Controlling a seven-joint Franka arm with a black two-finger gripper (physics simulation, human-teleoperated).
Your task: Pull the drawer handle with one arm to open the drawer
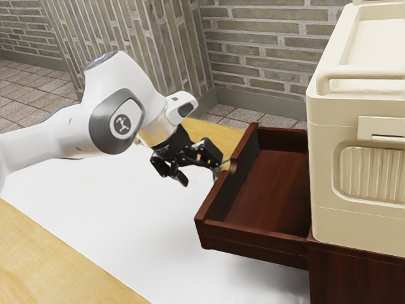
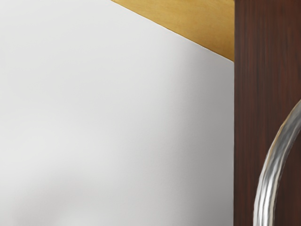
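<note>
My gripper (image 1: 201,178) is beside the drawer's front in the exterior view, its two fingers spread apart. The dark red-brown drawer (image 1: 269,196) stands out from its cabinet (image 1: 354,275), with its bare inside showing. Close to the finger nearer the drawer is the metal handle (image 1: 224,164), partly hidden; whether they touch I cannot tell. In the wrist view, the curved silver handle (image 2: 270,183) stands out from the dark wooden drawer front (image 2: 258,70).
A cream-coloured box-like appliance (image 1: 326,158) sits on top of the cabinet. Beneath the arm and drawer lies a white surface (image 1: 120,221) over a yellowish wooden table (image 1: 47,250). A brick wall (image 1: 259,50) rises behind.
</note>
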